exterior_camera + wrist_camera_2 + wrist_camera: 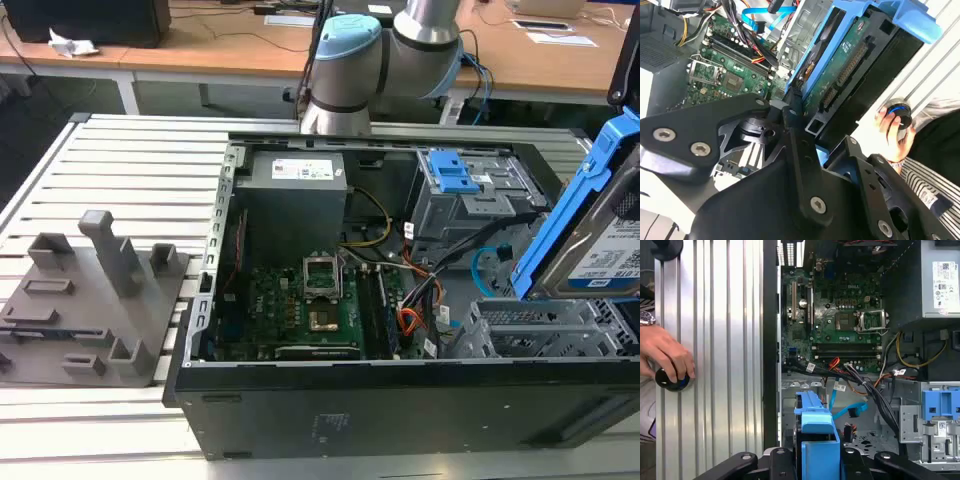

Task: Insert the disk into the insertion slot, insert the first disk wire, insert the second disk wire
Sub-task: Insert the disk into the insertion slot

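Claw (817, 460) closed tight on the blue-framed disk (612, 250) | disk hung tilted just above the insertion slot (530, 330) at the exterior view's right, not yet inside | second disk wire (481, 268) lay looped inside the open computer case (300, 400) | a person's hand (665, 357) rested on a black knob (671, 380) on the bench (715, 340)

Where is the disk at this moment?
The disk hangs tilted at the exterior view's right edge, above the grey perforated insertion slot, not yet inside it.
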`<state>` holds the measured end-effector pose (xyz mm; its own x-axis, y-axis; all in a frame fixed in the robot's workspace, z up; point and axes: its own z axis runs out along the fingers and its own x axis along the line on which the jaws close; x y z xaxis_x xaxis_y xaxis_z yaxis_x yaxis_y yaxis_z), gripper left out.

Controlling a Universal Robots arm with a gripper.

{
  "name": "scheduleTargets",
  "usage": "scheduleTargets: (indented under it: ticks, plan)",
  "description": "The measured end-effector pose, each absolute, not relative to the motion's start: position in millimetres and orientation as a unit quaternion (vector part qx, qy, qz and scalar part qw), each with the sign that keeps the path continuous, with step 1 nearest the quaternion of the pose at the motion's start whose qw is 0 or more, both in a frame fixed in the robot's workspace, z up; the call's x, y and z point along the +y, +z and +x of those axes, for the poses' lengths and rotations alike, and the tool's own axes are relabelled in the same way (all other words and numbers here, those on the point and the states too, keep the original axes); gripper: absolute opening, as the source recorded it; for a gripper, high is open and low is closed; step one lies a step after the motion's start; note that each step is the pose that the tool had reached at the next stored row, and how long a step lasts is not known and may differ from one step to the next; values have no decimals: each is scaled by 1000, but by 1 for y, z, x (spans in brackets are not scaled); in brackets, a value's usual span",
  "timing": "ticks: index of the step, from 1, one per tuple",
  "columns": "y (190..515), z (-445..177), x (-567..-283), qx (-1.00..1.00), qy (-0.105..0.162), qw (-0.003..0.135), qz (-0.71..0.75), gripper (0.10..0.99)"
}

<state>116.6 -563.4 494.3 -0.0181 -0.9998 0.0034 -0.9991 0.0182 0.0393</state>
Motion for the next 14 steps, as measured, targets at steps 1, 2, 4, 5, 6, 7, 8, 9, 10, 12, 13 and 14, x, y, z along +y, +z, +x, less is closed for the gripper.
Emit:
scheduleTargets:
  ticks: [1,2,4,5,6,7,8,9,10,12,13,14]
  plan:
    - [492,117,-563,-713,-13,15,701,361]
    - [490,117,-563,-713,-13,15,701,361]
    - [488,117,-563,-713,-13,15,701,361]
    - [487,117,-563,-713,-13,15,701,361]
    - [486,117,-563,-713,-13,15,701,361]
    - [485,117,-563,-713,-13,15,701,361]
    - [484,117,-563,-713,-13,15,701,361]
    - [483,117,-563,-713,-13,15,701,361]
    - [482,117,-563,-713,-13,15,701,361]
    - [480,117,-563,-713,-13,15,701,361]
    - [478,117,-563,-713,-13,15,701,361]
    - [477,117,-563,-713,-13,15,701,361]
